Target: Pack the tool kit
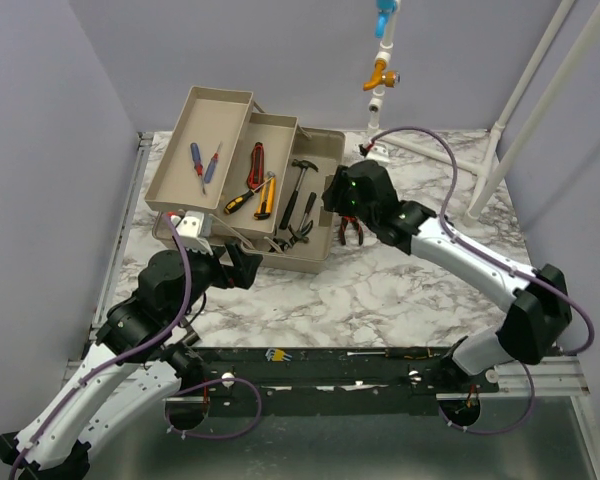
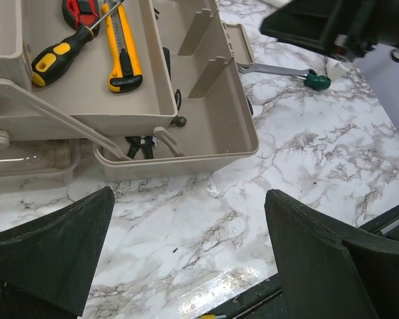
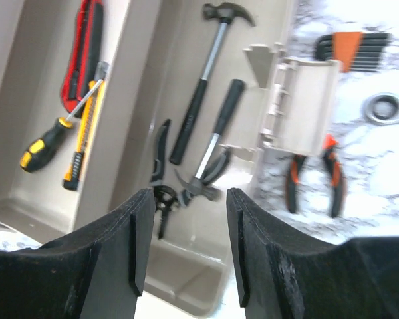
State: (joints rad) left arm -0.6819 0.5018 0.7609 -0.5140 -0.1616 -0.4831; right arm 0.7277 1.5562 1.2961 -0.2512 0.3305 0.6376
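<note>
Toolbox [image 1: 280, 215] is seen from above at the far left of the marble table [image 1: 400, 290], its beige trays [image 1: 215, 130] fanned open, with the left gripper [image 1: 242, 268] just beside its near wall and the right gripper [image 1: 334, 196] at its right edge; orange-handled pliers [image 1: 352, 232] are laid on the marble just outside. In the left wrist view, the fingers [image 2: 46, 252] are spread wide with nothing between them, above bare marble before the box's near corner; in the right wrist view, the fingers [image 3: 253, 266] are held apart and empty over the bottom compartment, where two hammers [image 3: 206, 80] and black pliers [image 3: 161, 173] are laid, a red knife [image 3: 86, 53] and a screwdriver [image 3: 50, 143] being in the tray beside.
</note>
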